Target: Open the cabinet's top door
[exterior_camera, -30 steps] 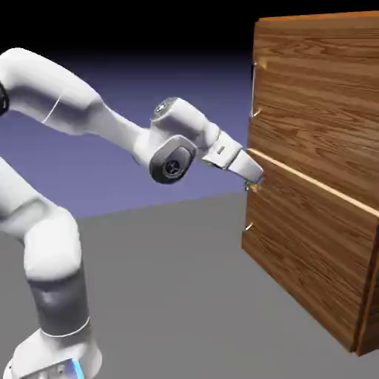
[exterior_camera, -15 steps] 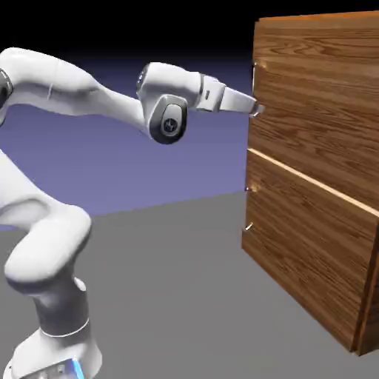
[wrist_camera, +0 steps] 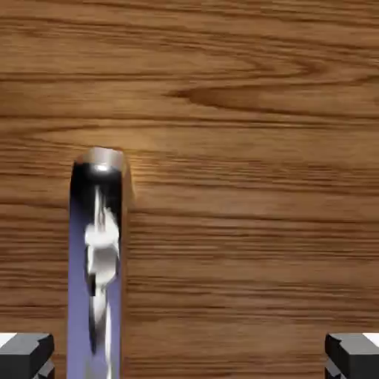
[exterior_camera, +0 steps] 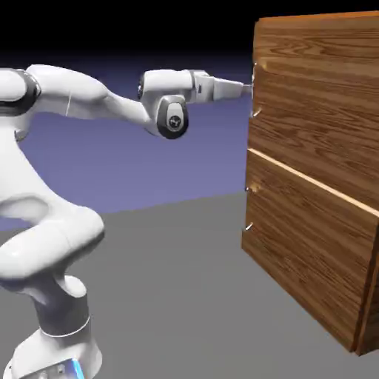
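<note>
Gripper (exterior_camera: 249, 86) is reaching level from the outstretched arm toward the cabinet (exterior_camera: 318, 185) at the exterior view's right, meeting the top door (exterior_camera: 318, 104) near its handle (exterior_camera: 255, 90); the door is sitting flush, so opening is not yet begun; contact seems likely but is too small to confirm. Seen from the hand, the gripper (wrist_camera: 189, 355) is standing spread wide, grasping nothing; the silver handle (wrist_camera: 100, 259) is lying just inside the left fingertip (wrist_camera: 26, 354), against the door's wood (wrist_camera: 244, 148).

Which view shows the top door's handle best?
The hand view: the handle fills the frame's left, shiny against the top door, between the open gripper tips. The exterior view shows it as a sliver.
</note>
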Available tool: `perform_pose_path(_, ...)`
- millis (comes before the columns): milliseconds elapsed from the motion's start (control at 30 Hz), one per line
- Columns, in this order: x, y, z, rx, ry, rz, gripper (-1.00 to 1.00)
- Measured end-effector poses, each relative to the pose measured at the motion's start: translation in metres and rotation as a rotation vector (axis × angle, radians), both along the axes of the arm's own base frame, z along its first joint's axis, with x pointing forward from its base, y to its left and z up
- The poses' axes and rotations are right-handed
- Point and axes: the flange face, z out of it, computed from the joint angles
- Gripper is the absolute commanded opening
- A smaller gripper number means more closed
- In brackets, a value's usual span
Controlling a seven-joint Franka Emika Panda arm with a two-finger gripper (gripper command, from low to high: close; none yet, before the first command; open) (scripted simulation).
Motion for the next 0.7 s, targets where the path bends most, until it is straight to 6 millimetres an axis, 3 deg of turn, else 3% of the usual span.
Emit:
perform_pose_path(100, 0.007, 0.013, -0.010, 0.012, -0.012, 0.010, 0.00)
perform_pose_path(300, 0.057, 0.012, -0.010, 0.012, -0.012, 0.010, 0.00)
perform_pose_path(333, 0.057, 0.011, -0.010, 0.012, -0.012, 0.010, -1.00)
perform_pose_path(400, 0.057, 0.011, -0.010, 0.012, -0.012, 0.010, -1.00)
perform_pose_path(700, 0.005, -0.006, -0.010, 0.013, -0.012, 0.120, -1.00)
